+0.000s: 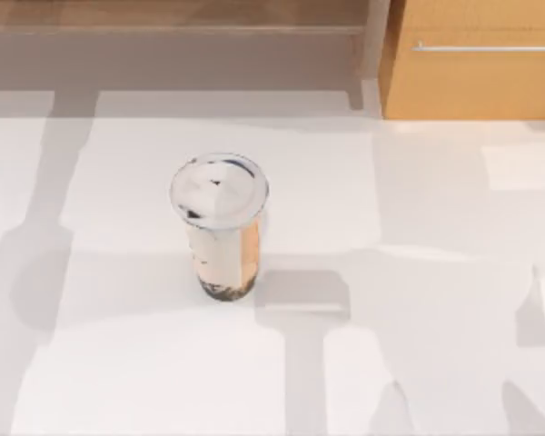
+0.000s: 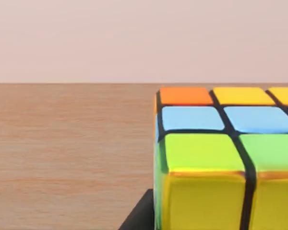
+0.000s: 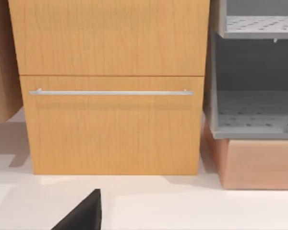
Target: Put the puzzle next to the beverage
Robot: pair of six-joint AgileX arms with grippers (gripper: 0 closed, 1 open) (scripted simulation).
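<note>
Our left camera sits close on the puzzle (image 2: 216,158); beverage (image 1: 222,227) upright mid-table (image 1: 418,209). Can't tell either arm's finger state.

Beverage (image 1: 220,229): clear cup, white domed lid, tan tea, dark pearls at base, upright. Puzzle (image 2: 225,158): orange, yellow, blue, green squares, close against my left wrist camera.

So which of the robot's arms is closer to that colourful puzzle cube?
Left. The left wrist view has the puzzle cube right up against that arm's camera, so its gripper is at the cube. The right wrist view faces a wooden drawer cabinet, with no cube near it.
</note>
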